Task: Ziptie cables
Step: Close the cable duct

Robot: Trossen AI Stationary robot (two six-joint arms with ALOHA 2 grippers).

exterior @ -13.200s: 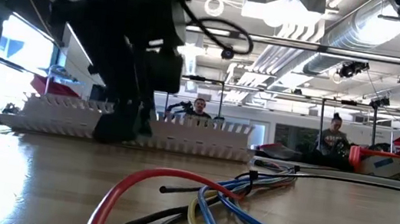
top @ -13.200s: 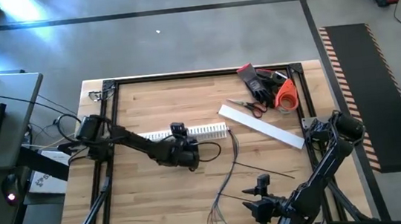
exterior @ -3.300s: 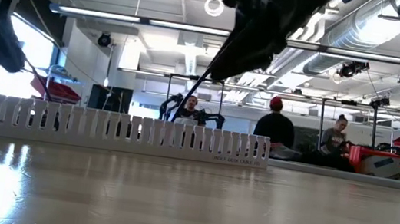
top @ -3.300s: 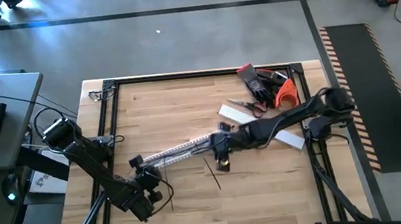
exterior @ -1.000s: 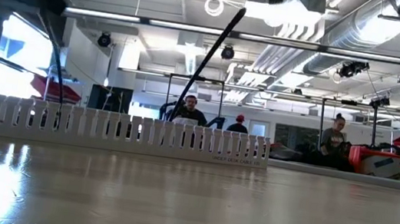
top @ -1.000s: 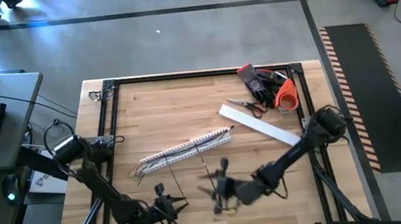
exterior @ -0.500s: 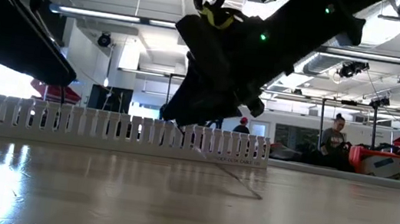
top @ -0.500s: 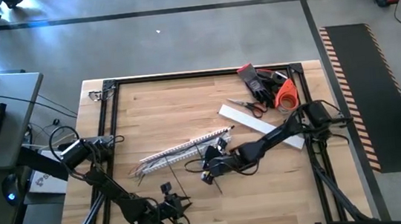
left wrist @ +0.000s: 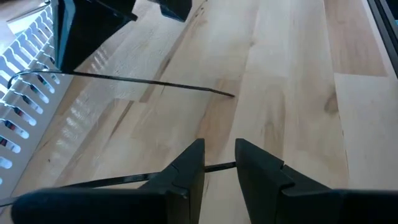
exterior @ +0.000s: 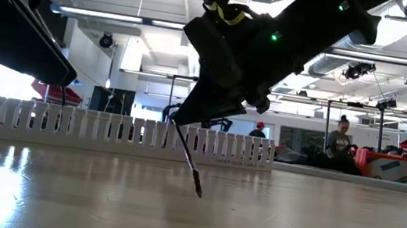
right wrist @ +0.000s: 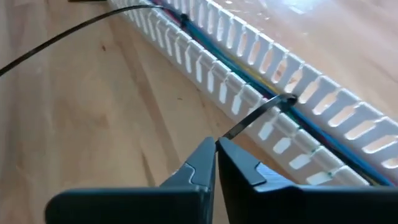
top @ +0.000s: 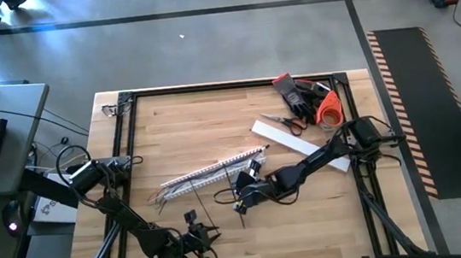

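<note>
While clamped shut on a thin stiff dark plastic ziptie (right wrist: 252, 118), right gripper (right wrist: 216, 148) just beside white slotted plastic duct (top: 213, 169) mid-table, strip's free end slanting down toward pale wooden tabletop (exterior: 292, 220). Coloured wires (right wrist: 249, 78) lying inside the duct. Left gripper (left wrist: 219, 163) at near edge, fingers slightly parted around a second dark ziptie (left wrist: 112, 180). Seated people beyond, under ceiling pipes.

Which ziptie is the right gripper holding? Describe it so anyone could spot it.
Start at the white slotted duct lying across the table's middle. Just in front of it, the right gripper is shut on a thin dark ziptie. Unlike the others, it hangs slanted from the fingers, its tip off the wood.
</note>
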